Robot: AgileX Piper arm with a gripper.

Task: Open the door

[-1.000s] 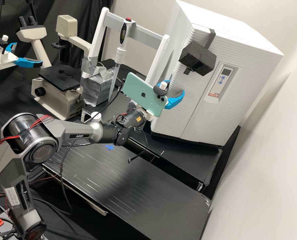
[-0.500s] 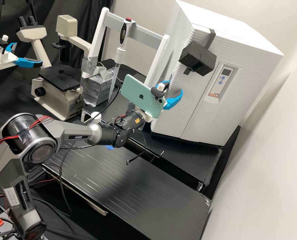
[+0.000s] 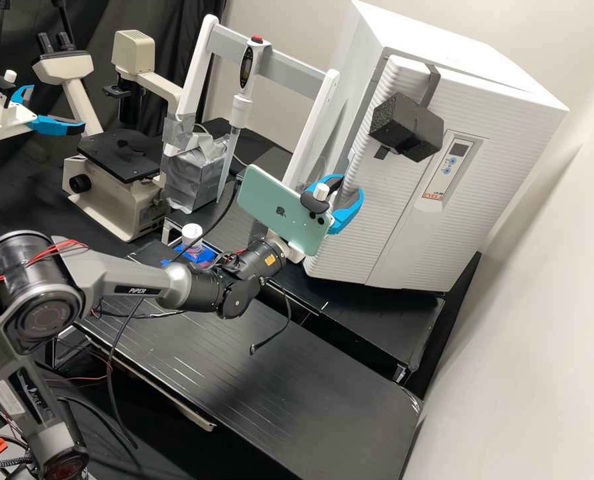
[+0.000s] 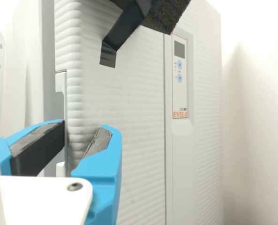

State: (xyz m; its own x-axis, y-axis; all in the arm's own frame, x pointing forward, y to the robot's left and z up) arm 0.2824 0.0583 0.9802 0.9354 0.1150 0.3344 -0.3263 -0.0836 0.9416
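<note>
High view: the white incubator (image 3: 470, 60) sits on the rear worktop (image 3: 377, 317), its door (image 3: 390, 227) slightly ajar, w/ the handle-side edge standing out from the cabinet. The tool (image 3: 350, 192) is at that edge, approx. mid-height, part open, fingers astride it. Green smartphone (image 3: 277, 210) is mounted on the arm just behind. Black foam block (image 3: 409, 130) is taped on the door's upper part, next to the ctrl panel (image 3: 447, 167). Microscope (image 3: 120, 157) & upright pipette (image 3: 241, 87) are farther off, the pipette nearer the incubator. Wrist view: tool (image 4: 84, 126) is part open, w/ a moderate gap btwn its black pads (image 4: 41, 145) & the door edge in line w/ that gap; can't tell if both pads touch it or how firm any hold is.
</note>
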